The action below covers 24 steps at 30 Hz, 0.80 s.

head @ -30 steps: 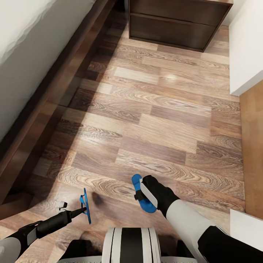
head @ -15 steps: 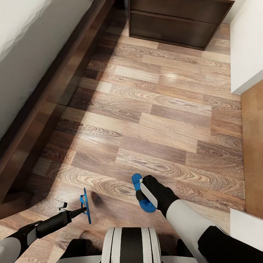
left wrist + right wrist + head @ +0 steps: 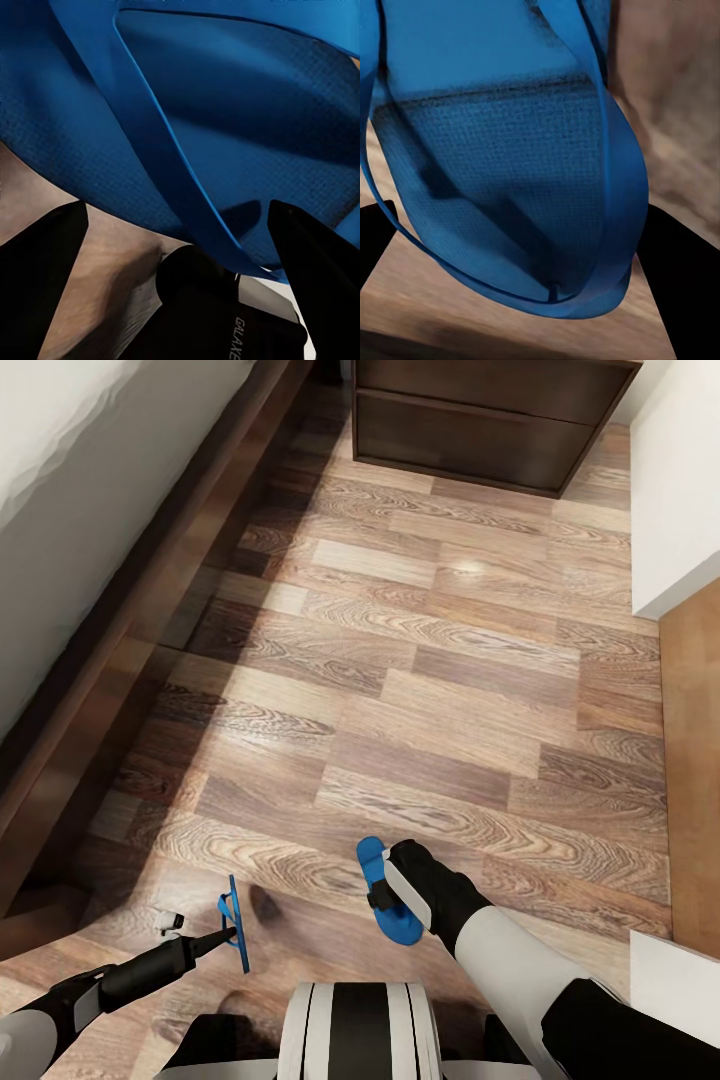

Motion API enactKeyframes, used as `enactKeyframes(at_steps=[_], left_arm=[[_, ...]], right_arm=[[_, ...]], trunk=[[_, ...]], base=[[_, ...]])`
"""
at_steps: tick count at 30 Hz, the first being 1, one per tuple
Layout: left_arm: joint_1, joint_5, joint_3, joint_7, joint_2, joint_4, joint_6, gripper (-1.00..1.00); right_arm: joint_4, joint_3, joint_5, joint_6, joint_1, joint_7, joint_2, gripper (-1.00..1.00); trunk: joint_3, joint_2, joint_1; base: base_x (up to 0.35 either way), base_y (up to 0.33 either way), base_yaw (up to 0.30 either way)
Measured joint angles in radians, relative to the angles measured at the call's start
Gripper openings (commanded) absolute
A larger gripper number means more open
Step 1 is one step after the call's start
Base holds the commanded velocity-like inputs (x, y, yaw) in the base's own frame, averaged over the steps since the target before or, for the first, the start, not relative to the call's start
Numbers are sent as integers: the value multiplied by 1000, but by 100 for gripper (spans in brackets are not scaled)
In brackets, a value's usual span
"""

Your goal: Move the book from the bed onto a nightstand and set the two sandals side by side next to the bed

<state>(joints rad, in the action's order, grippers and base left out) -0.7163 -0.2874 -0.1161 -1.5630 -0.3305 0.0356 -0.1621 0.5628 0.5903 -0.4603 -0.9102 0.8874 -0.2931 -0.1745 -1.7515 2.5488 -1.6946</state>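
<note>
Gripping one blue sandal (image 3: 237, 923) edge-on in the left hand (image 3: 226, 934), above the plank floor (image 3: 440, 690) near the bed (image 3: 70, 560) frame. Clamping the other sandal (image 3: 385, 895) in the right hand (image 3: 392, 892), sole lying flatter, the pair sitting well apart. Facing the dark nightstand (image 3: 480, 420) at the far end of the floor, beside the bed.

bright, uneven | glare on floor (image 3: 465, 570) | wrist views blurred
</note>
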Motion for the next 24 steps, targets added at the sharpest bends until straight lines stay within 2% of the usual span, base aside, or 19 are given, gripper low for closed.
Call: enactKeyframes(at_steps=[24], left_arm=[[0,0,-1,0,-1,-1,0,-100]], right_arm=[[0,0,-2,1,0,-2,0,-100]], trunk=[[4,0,0]], base=[[0,0,0]])
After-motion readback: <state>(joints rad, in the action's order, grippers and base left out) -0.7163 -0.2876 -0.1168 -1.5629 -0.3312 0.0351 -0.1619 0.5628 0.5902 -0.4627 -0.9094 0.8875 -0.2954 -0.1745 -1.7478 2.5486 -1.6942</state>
